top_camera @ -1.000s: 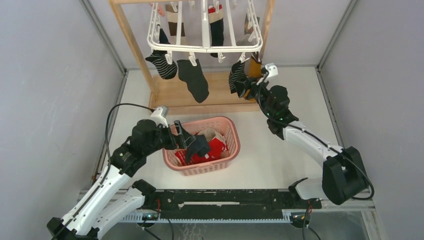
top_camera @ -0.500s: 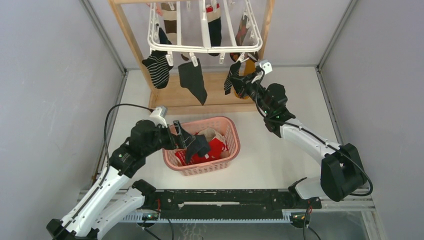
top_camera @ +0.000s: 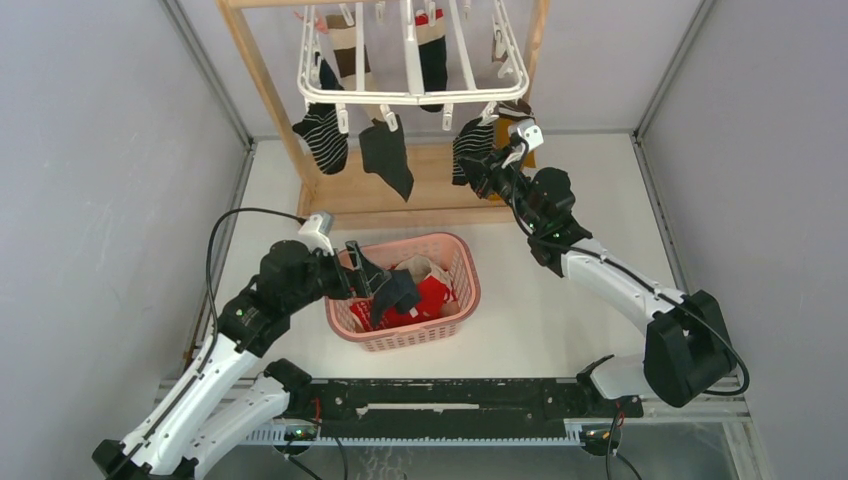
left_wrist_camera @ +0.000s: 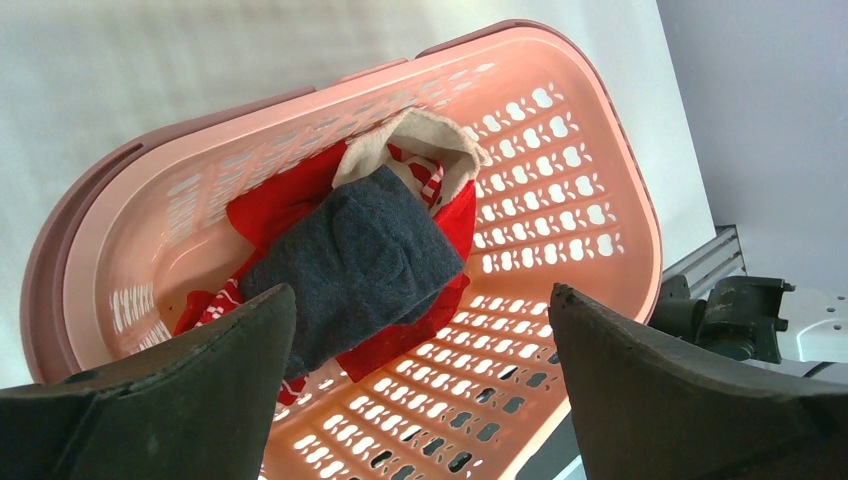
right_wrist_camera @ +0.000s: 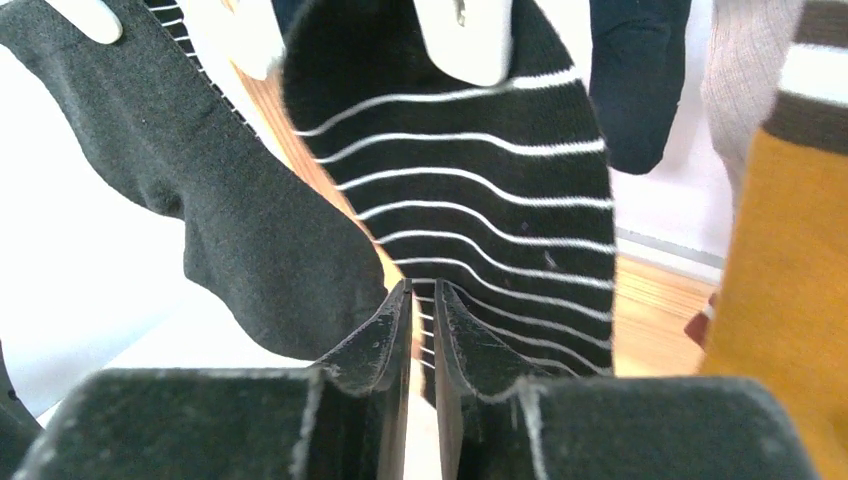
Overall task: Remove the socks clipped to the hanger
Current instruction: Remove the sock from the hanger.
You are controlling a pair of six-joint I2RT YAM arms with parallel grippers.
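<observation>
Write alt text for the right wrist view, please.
The right gripper, nearly shut, is in front of a striped black sock hanging from a white clip. A plain dark sock hangs at left, a mustard sock at right.

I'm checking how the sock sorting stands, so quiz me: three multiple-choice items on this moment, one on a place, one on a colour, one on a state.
1. Where does the grey sock lie?
A. in the pink basket
B. on the bare table
C. clipped on the hanger

2. What colour is the sock just behind the right fingers?
A. mustard yellow
B. red
C. black with thin white stripes

3. How do the left fingers stand?
A. shut on a red sock
B. wide open, holding nothing
C. shut on a clip

Answers:
1 A, it rests on the red socks inside the basket.
2 C, the striped sock hangs behind those fingers.
3 B, they stand far apart above the basket.
</observation>
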